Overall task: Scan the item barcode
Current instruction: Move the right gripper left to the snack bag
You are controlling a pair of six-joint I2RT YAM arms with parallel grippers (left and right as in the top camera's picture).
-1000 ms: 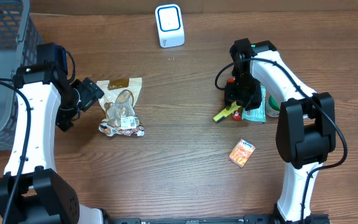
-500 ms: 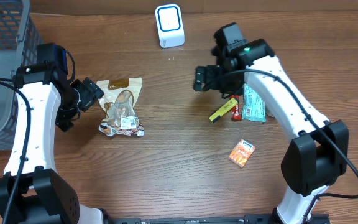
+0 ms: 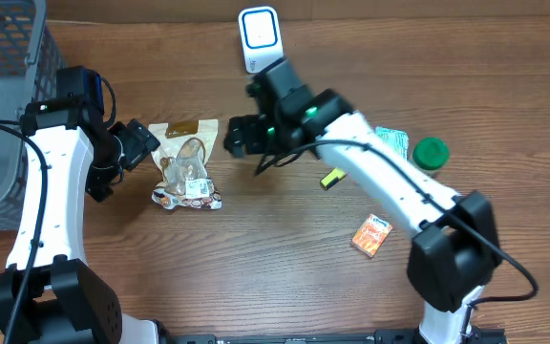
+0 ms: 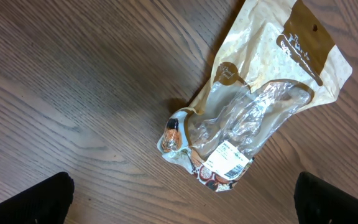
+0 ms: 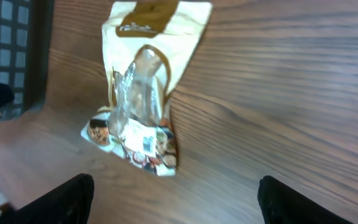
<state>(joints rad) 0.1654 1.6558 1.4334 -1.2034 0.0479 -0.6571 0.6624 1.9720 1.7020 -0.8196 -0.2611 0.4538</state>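
While the left fingers [image 4: 33,199] stand wide apart and empty just left of it, the snack pouch [image 3: 187,164] lies flat on the wooden surface [image 3: 275,258]. Just to its right, the right fingers [image 5: 61,196] hang spread wide, gripping nothing, near the white scanner [image 3: 260,38].

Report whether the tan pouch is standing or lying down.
Lying down: the tan pouch rests flat on the wooden table, its whole front face showing from overhead.
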